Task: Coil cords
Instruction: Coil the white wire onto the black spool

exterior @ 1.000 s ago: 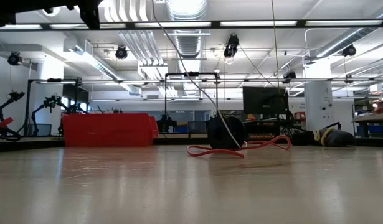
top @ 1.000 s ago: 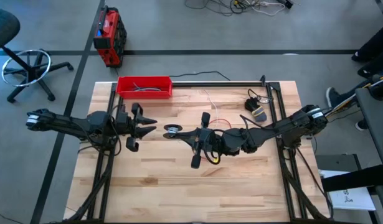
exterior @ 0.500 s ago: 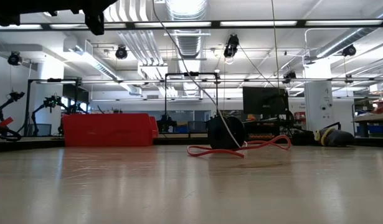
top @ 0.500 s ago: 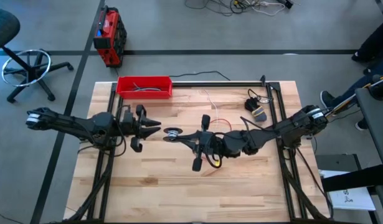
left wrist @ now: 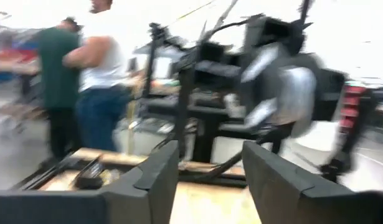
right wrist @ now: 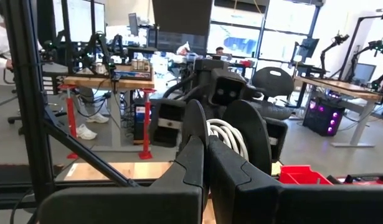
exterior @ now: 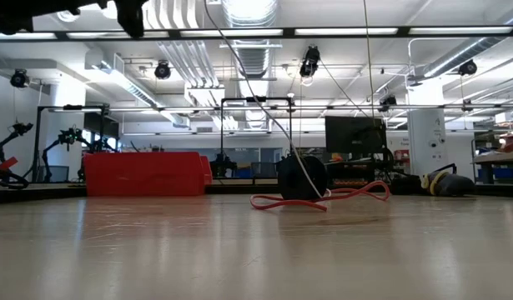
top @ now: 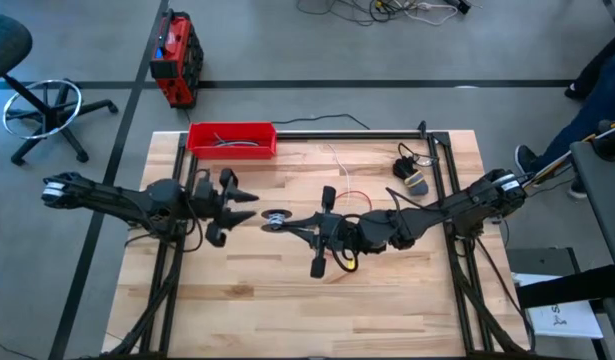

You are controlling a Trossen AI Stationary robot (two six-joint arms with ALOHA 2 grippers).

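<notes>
Here the right gripper is closed on the white cord, a thick bundle of white loops wound around a round black disc that stands between its fingers. The red cord lies in loose flat curves mid-table beside another black disc. The left gripper hovers open and empty, just left of the right one.

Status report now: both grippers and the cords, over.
Left gripper open, facing black disc. Right gripper shut on disc with coiled white cord. Thin red cord loose on table.
</notes>
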